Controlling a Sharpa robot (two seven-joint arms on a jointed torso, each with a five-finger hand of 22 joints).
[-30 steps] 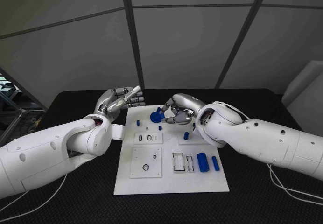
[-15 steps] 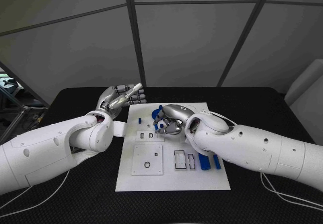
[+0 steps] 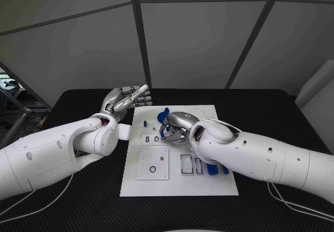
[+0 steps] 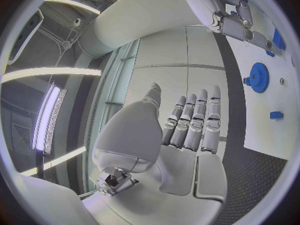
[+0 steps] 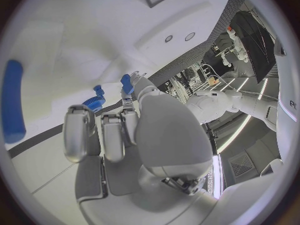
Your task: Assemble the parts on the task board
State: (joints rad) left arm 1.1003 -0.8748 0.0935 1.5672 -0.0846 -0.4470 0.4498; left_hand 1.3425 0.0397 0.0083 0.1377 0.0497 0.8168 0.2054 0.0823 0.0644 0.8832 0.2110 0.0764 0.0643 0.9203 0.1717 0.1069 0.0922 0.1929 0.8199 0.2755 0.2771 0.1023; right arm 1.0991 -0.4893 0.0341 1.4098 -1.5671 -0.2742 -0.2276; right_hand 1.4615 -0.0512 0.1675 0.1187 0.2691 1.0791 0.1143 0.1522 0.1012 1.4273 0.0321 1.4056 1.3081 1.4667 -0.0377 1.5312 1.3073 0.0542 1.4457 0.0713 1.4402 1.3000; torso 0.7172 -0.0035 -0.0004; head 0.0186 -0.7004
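small blue plastic peg (image 5: 127,83) pinched by right hand (image 3: 175,128) over white task board (image 3: 209,186) centre; light, rigid, slippery, best gripped mid-shaft. left hand (image 3: 125,102) raised beside board, fingers extended, empty.

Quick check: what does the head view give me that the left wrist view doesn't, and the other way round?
Head view: the right hand curled low over the task board, and near the board's front a blue bar beside the rectangular slots.
Left wrist view: the palm side of the left hand, fingers straight, nothing in it.
Both: the left hand off the board's edge, the blue gear on the board's far part, and the right arm.
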